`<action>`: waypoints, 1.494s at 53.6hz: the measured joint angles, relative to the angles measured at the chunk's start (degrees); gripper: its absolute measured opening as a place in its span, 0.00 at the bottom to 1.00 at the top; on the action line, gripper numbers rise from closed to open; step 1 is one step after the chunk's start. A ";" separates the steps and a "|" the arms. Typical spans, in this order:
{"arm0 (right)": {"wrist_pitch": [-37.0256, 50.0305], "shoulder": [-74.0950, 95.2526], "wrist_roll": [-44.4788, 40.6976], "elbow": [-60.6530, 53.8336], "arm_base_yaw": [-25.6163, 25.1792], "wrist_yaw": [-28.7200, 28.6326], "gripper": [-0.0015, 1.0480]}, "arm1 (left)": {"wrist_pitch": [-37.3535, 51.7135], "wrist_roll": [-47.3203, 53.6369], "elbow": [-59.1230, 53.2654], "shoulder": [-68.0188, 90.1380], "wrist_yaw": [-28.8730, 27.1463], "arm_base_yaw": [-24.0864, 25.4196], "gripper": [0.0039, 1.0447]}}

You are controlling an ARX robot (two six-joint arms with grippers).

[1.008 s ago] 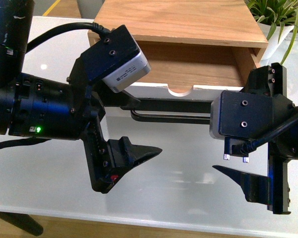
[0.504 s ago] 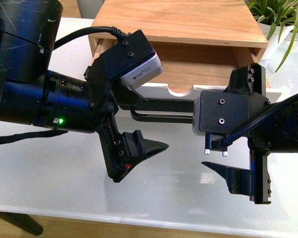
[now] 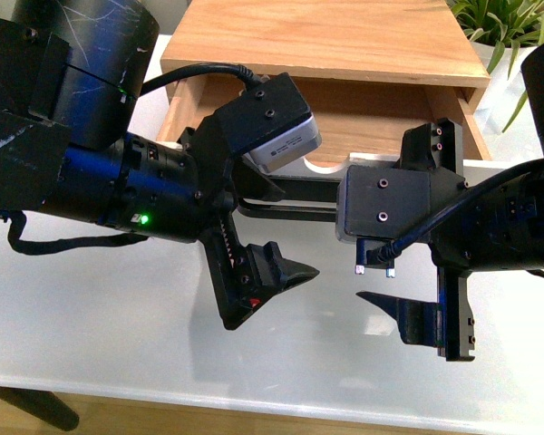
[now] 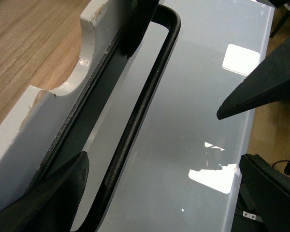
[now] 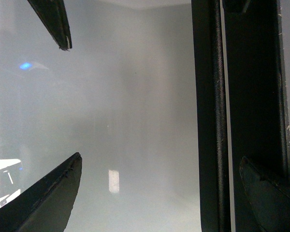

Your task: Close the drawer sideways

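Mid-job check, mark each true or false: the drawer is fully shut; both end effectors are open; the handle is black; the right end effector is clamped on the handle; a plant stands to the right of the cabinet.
1. The drawer is fully shut. False: it is pulled out, with its wood inside showing.
2. Both end effectors are open. True: the left end effector and the right end effector both have their fingers spread.
3. The handle is black. True.
4. The right end effector is clamped on the handle. False: the bar lies between its open fingers, unclamped.
5. A plant stands to the right of the cabinet. True.
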 joint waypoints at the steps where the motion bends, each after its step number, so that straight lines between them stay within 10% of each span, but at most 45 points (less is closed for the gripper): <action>1: -0.04 0.11 -0.04 0.13 0.00 0.00 0.91 | -0.11 0.00 0.22 0.11 0.00 -0.04 0.92; 80: 2.25 13.51 2.27 19.67 -5.75 2.73 0.91 | -6.82 -1.84 27.93 15.74 -5.03 -0.15 0.92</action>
